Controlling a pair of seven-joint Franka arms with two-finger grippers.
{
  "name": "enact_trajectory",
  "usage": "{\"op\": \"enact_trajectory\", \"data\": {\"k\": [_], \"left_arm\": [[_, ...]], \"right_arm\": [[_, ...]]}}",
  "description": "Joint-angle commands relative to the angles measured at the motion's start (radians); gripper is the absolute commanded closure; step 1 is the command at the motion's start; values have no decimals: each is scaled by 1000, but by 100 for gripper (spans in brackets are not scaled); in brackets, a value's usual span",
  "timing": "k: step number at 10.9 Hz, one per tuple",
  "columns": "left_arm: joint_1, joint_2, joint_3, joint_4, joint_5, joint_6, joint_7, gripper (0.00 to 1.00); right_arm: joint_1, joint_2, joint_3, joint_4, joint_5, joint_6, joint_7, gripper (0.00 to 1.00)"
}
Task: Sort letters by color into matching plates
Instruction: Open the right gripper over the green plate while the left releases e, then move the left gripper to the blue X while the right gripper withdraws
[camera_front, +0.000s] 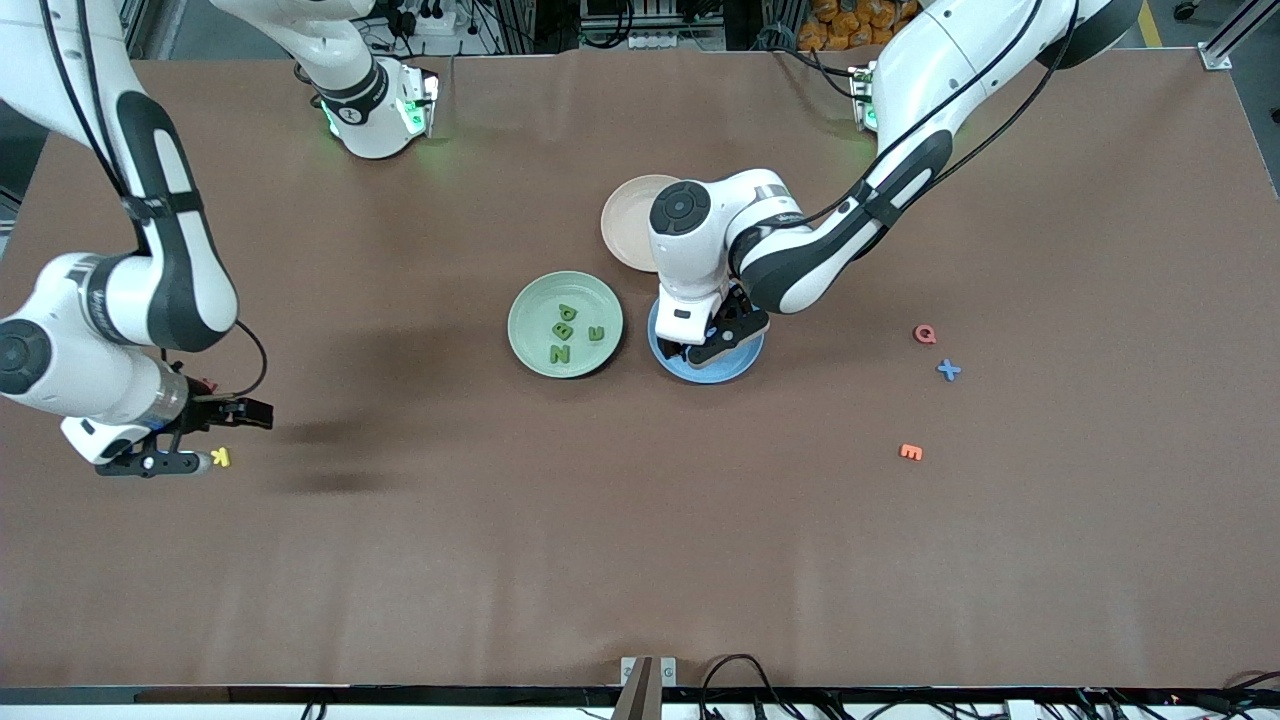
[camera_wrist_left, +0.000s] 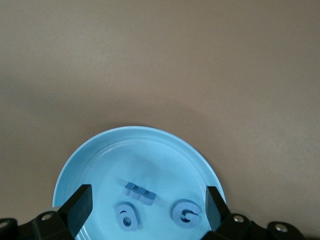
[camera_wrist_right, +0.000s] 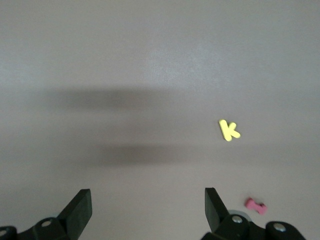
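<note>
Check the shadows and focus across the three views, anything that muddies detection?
Front view: soft double shadow on the table beside the right gripper, near the yellow K; otherwise even light. Right wrist view: the same two dark bands cross the table. Left wrist view: blue plate and its letters slightly soft, faint sheen inside.

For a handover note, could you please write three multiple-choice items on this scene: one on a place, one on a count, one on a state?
1. Where is the loose blue X?
A. In the blue plate
B. On the table, beside the red Q
C. In the beige plate

2. How many letters lie in the green plate?
A. Two
B. Four
C. Six

3. The left gripper over the blue plate is:
A. Open, holding nothing
B. Shut on a letter

Key: 1 B, it lies on bare table; 2 B, four green letters show; 3 A, fingers stand apart.
</note>
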Motion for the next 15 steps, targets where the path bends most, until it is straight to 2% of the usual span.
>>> {"op": "enact_trajectory", "data": {"k": [1,4,6,7,9,13,15], "left_arm": [[9,-27,6,5,-27,-18,55,0],[-19,-53,26,13,-30,-18,78,0],[14,-88,26,23,-161,-102,133,0],[24,-76,36,77,-209,-101,267,0],[-13,-76,125,164,-265,-102,367,0],[-8,-87,347,160,-311,-81,755,0],[37,-114,406,110,-326,-79,1002,0]], "right_arm": [[4,-102,10,46,0,-196,10,0],[27,-133,8,146,0,-362,96,0],[58,-141,-1,201,0,-420,160,0],[73,-147,-2,233,-1,-457,191,0],[93,-176,-2,264,0,-492,219,0],[115,-253,-15,305,23,-560,230,0],[122,-255,-21,379,29,-639,233,0]]}}
